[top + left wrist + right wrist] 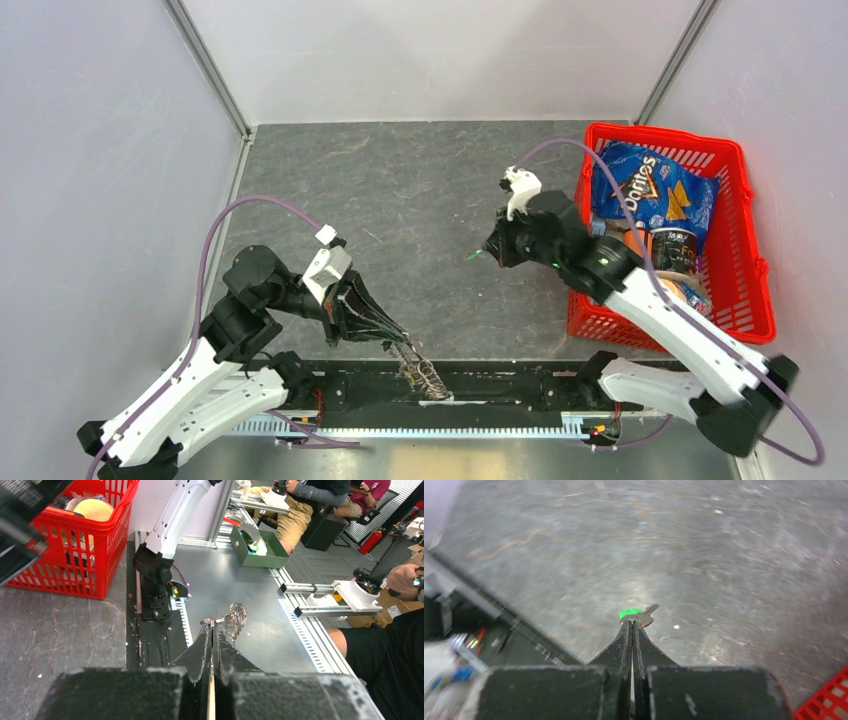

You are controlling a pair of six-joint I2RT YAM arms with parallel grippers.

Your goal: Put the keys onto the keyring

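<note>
Now, left tool (212, 626): pressed together on the keyring (236, 614), which is held out past the near edge of the surface (60, 630).
Right tool (632, 625): pinching the green key (633, 613) above the surface, well apart from the keyring.
Grip: seemingly on the key's head, though the view is blurred.
Doing it well: hold the keyring steady, bring the key's hole to the split end, then slide it along the coil.
</note>
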